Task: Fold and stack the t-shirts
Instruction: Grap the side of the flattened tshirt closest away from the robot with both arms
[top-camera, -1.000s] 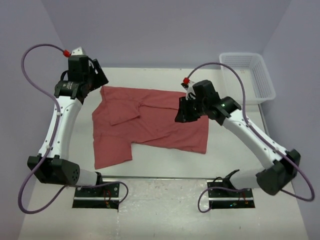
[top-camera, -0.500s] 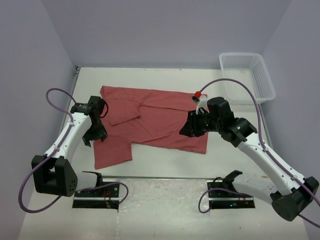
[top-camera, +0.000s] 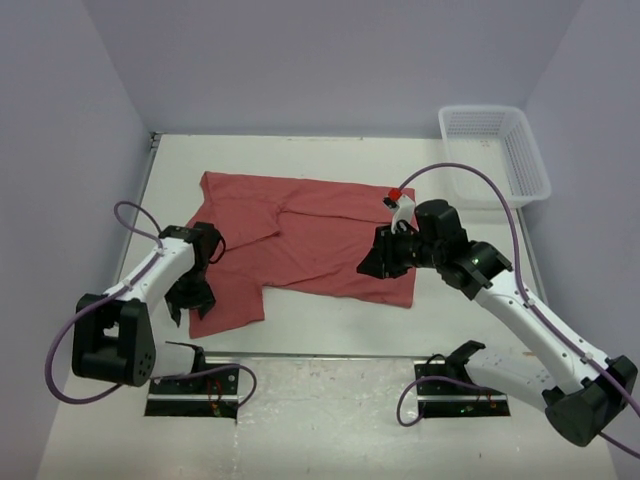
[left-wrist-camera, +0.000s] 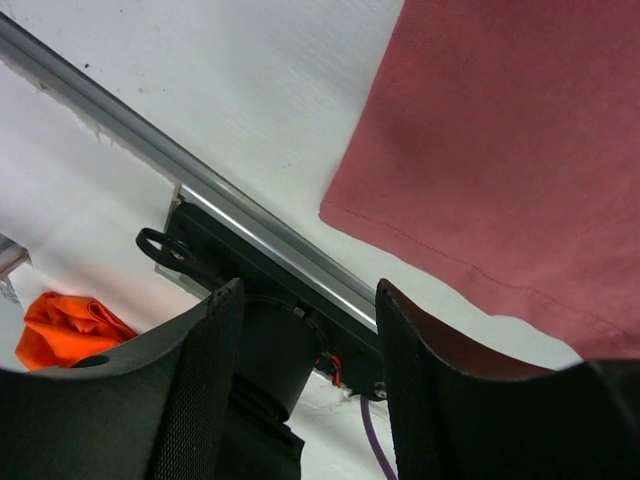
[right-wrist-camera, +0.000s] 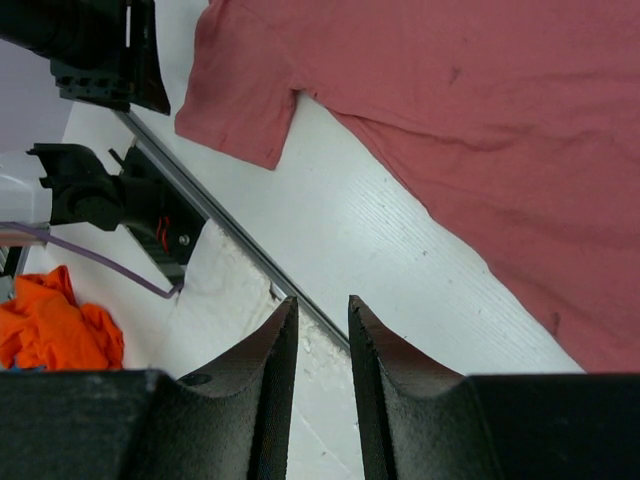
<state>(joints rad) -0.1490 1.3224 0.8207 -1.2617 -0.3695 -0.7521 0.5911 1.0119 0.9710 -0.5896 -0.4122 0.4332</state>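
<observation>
1. The t-shirt (top-camera: 300, 235) lies spread but rumpled on the table (top-camera: 330, 335), running from near the far left corner toward the middle. It is not yet folded, and one flap reaches close to the near edge.
2. The left gripper (top-camera: 186, 300) hangs low at that flap's left edge. Its fingers are apart with nothing between them, likely lining up to pinch the cloth.
3. The right gripper (top-camera: 378, 262) sits over the shirt's near right part. Its fingers are almost together with a thin gap and hold nothing; it is probably placed to take the opposite side.
4. The basket (top-camera: 495, 150) stands apart at the far right corner.
5. A second ago the left arm was raised by the shirt's far left corner. It has since swung down to the near side and its fingers have narrowed. The right gripper has shifted a little toward the near edge. The shirt lies as before.
</observation>
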